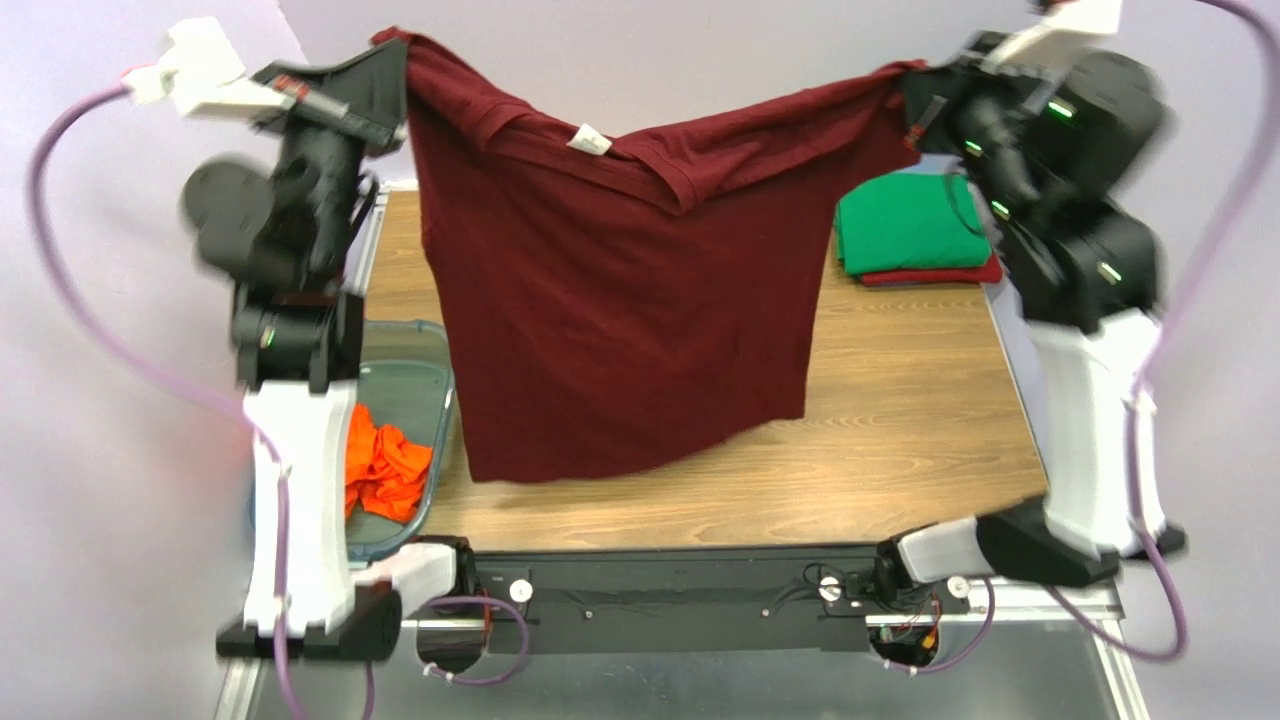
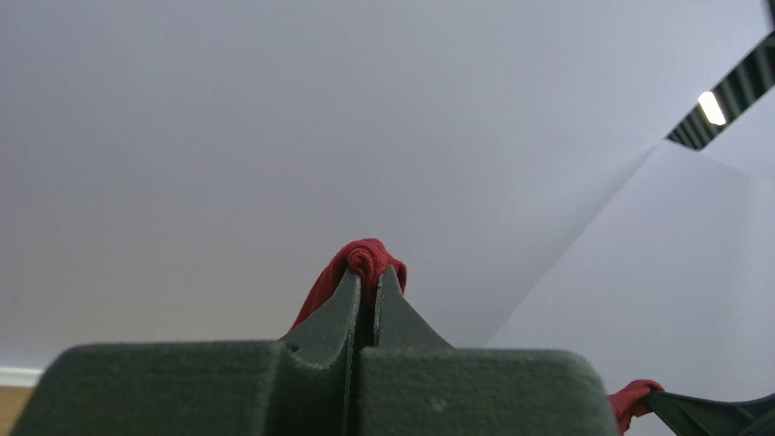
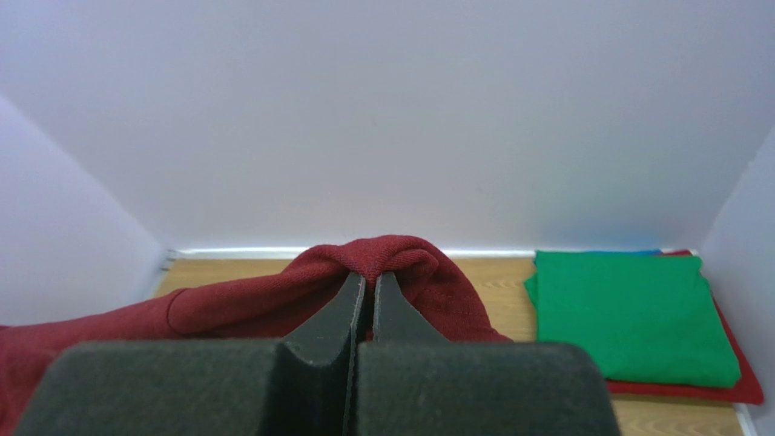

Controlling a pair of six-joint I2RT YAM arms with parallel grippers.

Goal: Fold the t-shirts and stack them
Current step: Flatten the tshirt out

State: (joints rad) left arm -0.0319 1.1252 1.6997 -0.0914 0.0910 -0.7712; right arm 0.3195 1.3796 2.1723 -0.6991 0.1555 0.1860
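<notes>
The dark maroon t-shirt (image 1: 616, 315) with a small white neck label (image 1: 589, 141) hangs spread in the air between both arms, its hem low over the wooden table (image 1: 902, 435). My left gripper (image 1: 394, 57) is shut on its left shoulder; the pinched cloth (image 2: 367, 259) bulges above the fingertips. My right gripper (image 1: 912, 78) is shut on the right shoulder, cloth (image 3: 382, 259) bunched over the closed fingers. A folded green t-shirt (image 1: 909, 225) lies on a folded red one (image 1: 939, 276) at the back right, also in the right wrist view (image 3: 632, 313). An orange t-shirt (image 1: 383, 468) lies in a bin.
A grey-green plastic bin (image 1: 413, 375) stands at the table's left edge beside the left arm. White walls enclose the back and sides. The black base rail (image 1: 676, 585) runs along the near edge.
</notes>
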